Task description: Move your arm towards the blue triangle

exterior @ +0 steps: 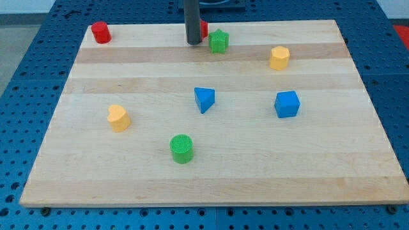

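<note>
The blue triangle [204,99] lies near the middle of the wooden board [211,172]. My tip [193,43] is at the view's top, well above the triangle. It stands just left of a green star block [219,41] and in front of a red block [204,29] that the rod mostly hides.
A red cylinder [100,32] sits at the top left. A yellow block [279,57] sits at the top right. A blue cube [287,104] lies right of the triangle. A yellow heart-shaped block [118,118] lies at the left. A green cylinder [182,149] lies below the triangle.
</note>
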Controlling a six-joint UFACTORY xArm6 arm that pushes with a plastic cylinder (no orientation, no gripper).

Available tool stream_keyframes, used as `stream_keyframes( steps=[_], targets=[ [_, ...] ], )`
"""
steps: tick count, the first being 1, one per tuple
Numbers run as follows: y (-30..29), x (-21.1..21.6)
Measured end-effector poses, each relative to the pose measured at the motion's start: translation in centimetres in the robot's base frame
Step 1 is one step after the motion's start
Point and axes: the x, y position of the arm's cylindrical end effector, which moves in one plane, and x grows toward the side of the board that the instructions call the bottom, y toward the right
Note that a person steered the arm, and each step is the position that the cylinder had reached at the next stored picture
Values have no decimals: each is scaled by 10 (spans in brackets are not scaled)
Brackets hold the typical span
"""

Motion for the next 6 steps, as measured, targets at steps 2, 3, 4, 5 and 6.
stream_keyframes(
  steps=[2,3,4,5,6],
  targets=[
    [-12,33],
    [-35,74],
    [-54,81],
    [-57,112],
    [-56,148]
  ],
)
